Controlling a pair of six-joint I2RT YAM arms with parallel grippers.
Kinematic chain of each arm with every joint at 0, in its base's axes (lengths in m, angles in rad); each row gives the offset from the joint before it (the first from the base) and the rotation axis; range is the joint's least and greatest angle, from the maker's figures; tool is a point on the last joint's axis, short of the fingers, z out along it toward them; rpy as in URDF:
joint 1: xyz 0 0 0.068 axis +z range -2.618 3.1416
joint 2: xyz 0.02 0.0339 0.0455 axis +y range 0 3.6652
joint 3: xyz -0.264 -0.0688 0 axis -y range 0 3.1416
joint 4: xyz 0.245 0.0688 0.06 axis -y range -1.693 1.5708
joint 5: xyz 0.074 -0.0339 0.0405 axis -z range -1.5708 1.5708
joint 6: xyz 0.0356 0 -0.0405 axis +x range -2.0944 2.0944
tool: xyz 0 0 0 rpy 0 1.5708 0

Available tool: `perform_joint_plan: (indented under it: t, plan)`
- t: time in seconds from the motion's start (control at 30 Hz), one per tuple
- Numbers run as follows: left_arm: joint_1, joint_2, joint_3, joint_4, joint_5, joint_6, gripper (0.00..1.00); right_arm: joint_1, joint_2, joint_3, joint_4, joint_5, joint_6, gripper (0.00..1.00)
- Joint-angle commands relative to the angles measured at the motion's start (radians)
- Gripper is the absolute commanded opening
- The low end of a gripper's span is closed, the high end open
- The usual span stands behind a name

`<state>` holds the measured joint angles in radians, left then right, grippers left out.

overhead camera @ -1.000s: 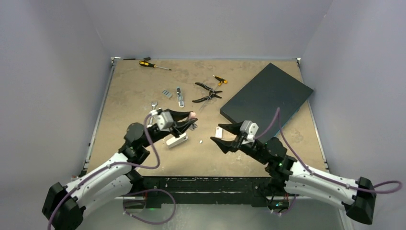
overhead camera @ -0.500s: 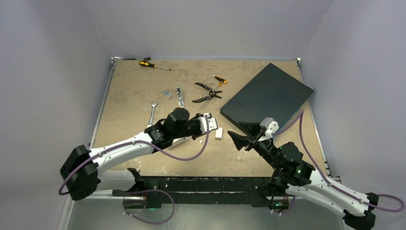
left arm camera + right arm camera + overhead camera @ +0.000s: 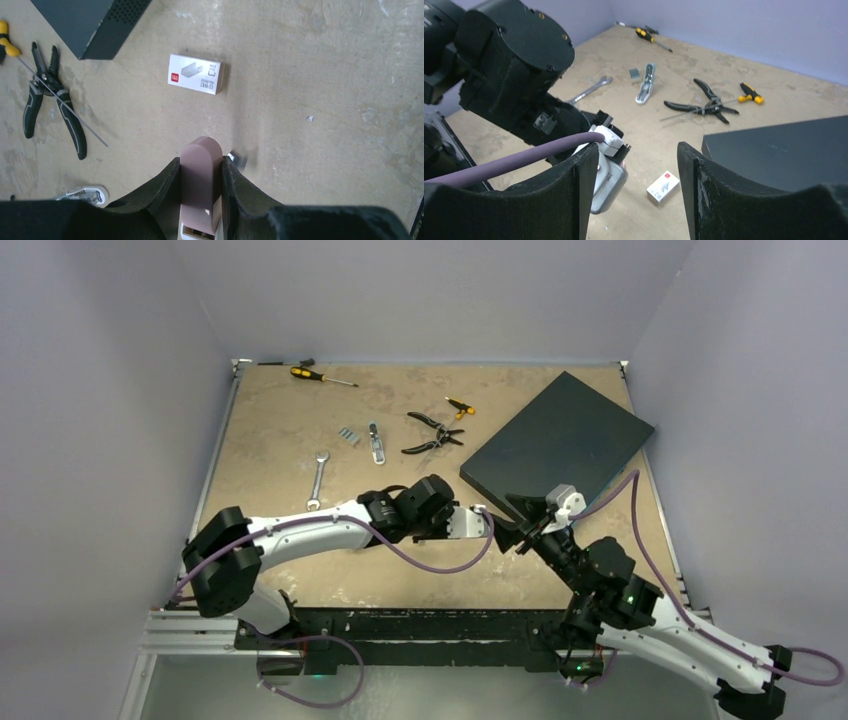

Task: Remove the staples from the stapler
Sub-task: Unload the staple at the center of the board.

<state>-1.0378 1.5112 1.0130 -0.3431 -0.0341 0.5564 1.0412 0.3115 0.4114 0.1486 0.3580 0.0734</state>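
My left gripper (image 3: 200, 163) is shut on the stapler (image 3: 200, 182), a pinkish-brown top over a white base (image 3: 610, 187), held above the table. In the top view the left gripper (image 3: 468, 523) reaches right, and its wrist hides the stapler. The right gripper (image 3: 636, 150) stands open just right of it (image 3: 507, 520), nothing between its fingers. A grey block of staples (image 3: 348, 435) lies far left beside a silvery metal strip (image 3: 376, 442); both show in the right wrist view, staples (image 3: 635, 75) and strip (image 3: 645, 85). A small silvery piece (image 3: 238, 159) lies by my left finger.
A small white box (image 3: 196, 81) lies on the table ahead of the stapler, also seen as the box (image 3: 663, 186). A dark flat case (image 3: 560, 445) fills the right back. Pliers (image 3: 432, 433), a wrench (image 3: 317, 480) and two screwdrivers (image 3: 320, 375) lie further back.
The left arm has stretched right across the table with the stapler, up to the right gripper. The right gripper pulled back right and has since held still, open.
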Motion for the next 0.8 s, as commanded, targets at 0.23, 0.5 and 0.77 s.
perform_joint_plan:
  t: [0.23,0.5,0.77]
  plan:
    - [-0.051,0.064,0.104,-0.157,-0.136,0.054,0.0,-0.001,-0.03,0.042,-0.017,0.033,0.024,0.62]
    - [-0.051,-0.287,-0.102,0.212,-0.053,-0.081,0.0,0.0,-0.084,0.041,-0.006,-0.056,-0.007,0.62]
    - [-0.049,-0.785,-0.407,0.59,0.04,-0.262,0.0,-0.001,-0.123,0.029,0.087,-0.252,-0.036,0.65]
